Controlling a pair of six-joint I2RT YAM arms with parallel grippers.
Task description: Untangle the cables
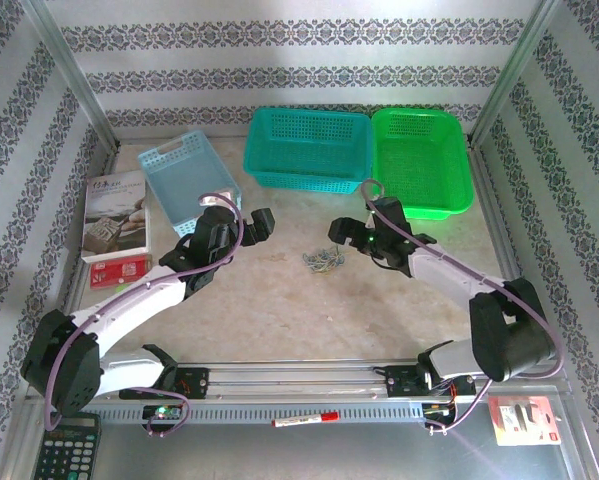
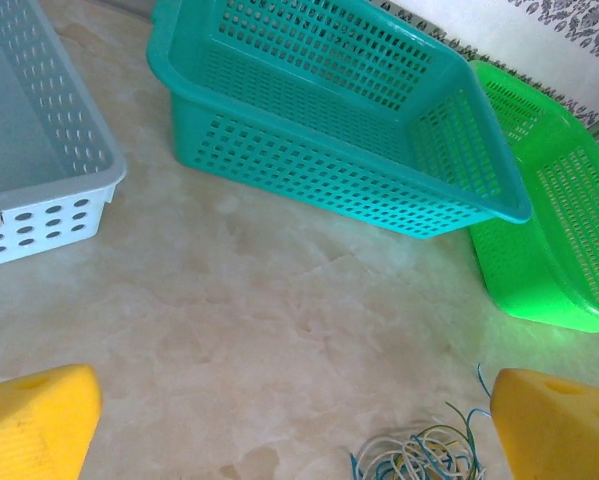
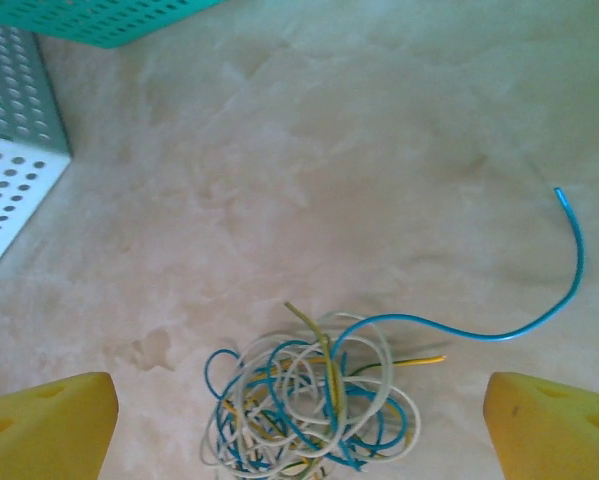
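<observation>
The cables (image 1: 324,258) lie as a small loopy clump of thin blue, white and yellow wires on the pale tabletop between the two arms. In the right wrist view the cables (image 3: 309,400) sit between the wide-apart yellow fingers (image 3: 44,425), and one blue strand curls away to the right. My right gripper (image 1: 341,232) is open just above and right of the clump, holding nothing. My left gripper (image 1: 262,224) hangs open to the left of it. In the left wrist view the cables (image 2: 419,455) lie next to its right finger (image 2: 554,425).
A teal basket (image 1: 309,150) and a green basket (image 1: 424,160) stand at the back, with a light blue basket (image 1: 189,180) at back left. A printed box (image 1: 114,215) lies far left. A calculator (image 1: 64,450), red marker (image 1: 304,420) and packet (image 1: 524,420) lie by the near rail.
</observation>
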